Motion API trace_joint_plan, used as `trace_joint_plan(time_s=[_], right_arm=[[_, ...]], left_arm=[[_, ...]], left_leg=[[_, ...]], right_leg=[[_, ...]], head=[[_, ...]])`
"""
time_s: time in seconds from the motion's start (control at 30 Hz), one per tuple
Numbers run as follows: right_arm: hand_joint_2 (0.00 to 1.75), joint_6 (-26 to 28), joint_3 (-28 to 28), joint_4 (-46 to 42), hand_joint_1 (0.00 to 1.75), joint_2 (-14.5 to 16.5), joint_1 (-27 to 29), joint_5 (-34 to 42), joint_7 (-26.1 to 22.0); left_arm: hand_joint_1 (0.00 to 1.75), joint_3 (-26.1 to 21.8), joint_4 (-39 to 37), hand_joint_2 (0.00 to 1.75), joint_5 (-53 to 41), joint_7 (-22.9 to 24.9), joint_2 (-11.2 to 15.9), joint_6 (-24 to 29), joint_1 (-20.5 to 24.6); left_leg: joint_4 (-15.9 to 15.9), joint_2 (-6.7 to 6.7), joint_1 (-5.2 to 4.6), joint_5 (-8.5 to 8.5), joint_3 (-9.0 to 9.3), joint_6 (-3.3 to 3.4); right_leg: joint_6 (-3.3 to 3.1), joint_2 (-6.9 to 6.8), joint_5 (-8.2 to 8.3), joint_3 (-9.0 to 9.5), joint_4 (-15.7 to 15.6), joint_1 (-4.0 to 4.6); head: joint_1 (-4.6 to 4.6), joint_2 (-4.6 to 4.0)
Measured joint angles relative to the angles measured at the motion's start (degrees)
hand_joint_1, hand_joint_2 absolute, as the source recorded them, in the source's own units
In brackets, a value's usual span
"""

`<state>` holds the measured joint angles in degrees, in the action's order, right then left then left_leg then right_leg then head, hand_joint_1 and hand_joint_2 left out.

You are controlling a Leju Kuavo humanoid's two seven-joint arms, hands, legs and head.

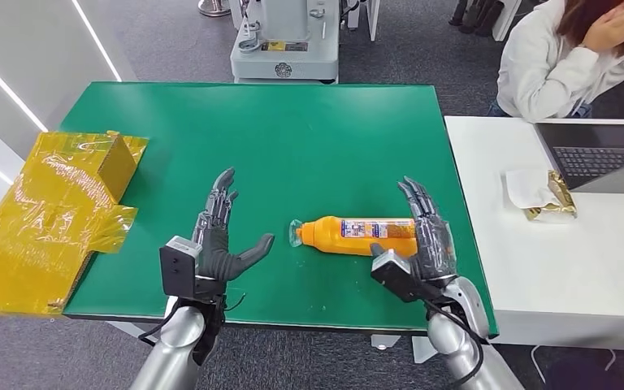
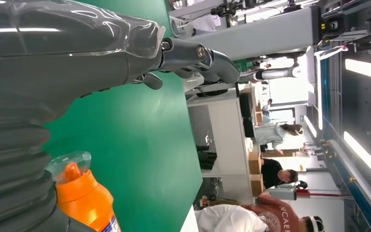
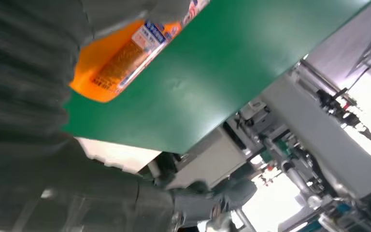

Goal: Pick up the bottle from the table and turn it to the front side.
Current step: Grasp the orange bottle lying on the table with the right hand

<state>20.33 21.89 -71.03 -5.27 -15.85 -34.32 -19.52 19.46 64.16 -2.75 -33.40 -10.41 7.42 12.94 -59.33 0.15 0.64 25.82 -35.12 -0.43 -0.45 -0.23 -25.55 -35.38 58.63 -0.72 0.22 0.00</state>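
Bottle [image 1: 357,236] lies sideways on green table [image 1: 309,130] — right robot hand [image 1: 429,236] spread above it; left robot hand [image 1: 221,237] spread, empty.

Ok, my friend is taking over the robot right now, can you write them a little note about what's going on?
Left hand: open, fingers spread, hovering over the green table, holding nothing.
Right hand: open, above the base end of the orange bottle; whether it touches is unclear.
Bottle: lying on its side on the table, cap pointing toward the left hand.
Done: hands brought near the bottle.
Left: grasp it, lift it, turn it to the front side.
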Motion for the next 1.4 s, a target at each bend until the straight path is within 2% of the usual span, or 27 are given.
trace_joint_plan(time_s=[0.2, 0.37, 0.57, 0.77, 1.1, 1.27, 1.4], right_arm=[[1.75, -9.76, 0.70, 9.68, 0.00, 0.07, -6.54, 11.03, -0.18], [1.75, -22.02, 0.82, 17.52, 0.00, 0.29, -11.97, 20.42, 1.13], [1.75, -30.18, 2.41, 26.42, 0.00, 0.12, -18.13, 24.03, 2.12], [1.75, -33.18, 7.63, 33.14, 0.00, -0.07, -24.99, 23.99, 2.86], [1.75, -32.25, 19.65, 36.25, 0.00, 0.01, -32.07, 19.06, 5.50], [1.75, -34.85, 23.55, 36.56, 0.00, 0.00, -34.16, 19.79, 6.39], [1.75, -38.55, 24.95, 36.84, 0.00, -0.01, -35.31, 23.67, 7.04]], left_arm=[[0.00, 0.76, -1.82, 1.75, 1.71, -0.21, 0.44, -1.26, 1.32], [0.00, 1.30, -3.03, 1.75, 5.54, 0.50, 0.79, -5.45, 2.34], [0.00, 1.62, -3.17, 1.75, 9.00, 1.67, 1.26, -7.57, 2.50], [0.00, 1.61, -3.19, 1.75, 15.12, 3.18, 1.93, -12.11, 2.08], [0.00, 0.71, -4.58, 1.75, 28.85, 8.84, 2.89, -24.91, 1.26], [0.00, 0.01, -5.86, 1.75, 32.97, 10.97, 2.91, -28.60, 1.23], [0.00, -0.11, -6.94, 1.75, 34.82, 11.85, 2.98, -30.42, 1.24]], left_leg=[[-0.01, 0.00, 0.00, 0.00, -0.01, 0.00], [-0.02, -0.01, 0.00, -0.01, 0.00, 0.00], [-0.03, 0.01, 0.00, 0.00, -0.01, 0.00], [-0.03, -0.01, 0.00, -0.01, -0.01, 0.00], [-0.03, -0.02, 0.00, -0.01, -0.01, 0.00], [-0.03, -0.01, 0.00, -0.01, -0.01, 0.00], [-0.04, -0.01, 0.00, -0.01, 0.00, 0.00]], right_leg=[[0.00, 0.01, 0.01, 0.00, 0.01, 0.00], [0.00, 0.00, 0.01, 0.00, 0.01, 0.00], [-0.01, 0.02, 0.01, -0.01, 0.02, 0.00], [-0.01, 0.01, 0.01, 0.00, 0.04, 0.00], [-0.01, 0.01, 0.01, -0.01, 0.04, 0.00], [-0.01, 0.01, 0.01, -0.01, 0.04, 0.00], [-0.01, 0.01, 0.01, -0.01, 0.04, 0.00]], head=[[-0.01, 0.00], [-0.02, 0.00], [-0.02, 0.00], [-0.01, 0.00], [-0.01, 0.00], [-0.01, 0.00], [-0.01, 0.00]])
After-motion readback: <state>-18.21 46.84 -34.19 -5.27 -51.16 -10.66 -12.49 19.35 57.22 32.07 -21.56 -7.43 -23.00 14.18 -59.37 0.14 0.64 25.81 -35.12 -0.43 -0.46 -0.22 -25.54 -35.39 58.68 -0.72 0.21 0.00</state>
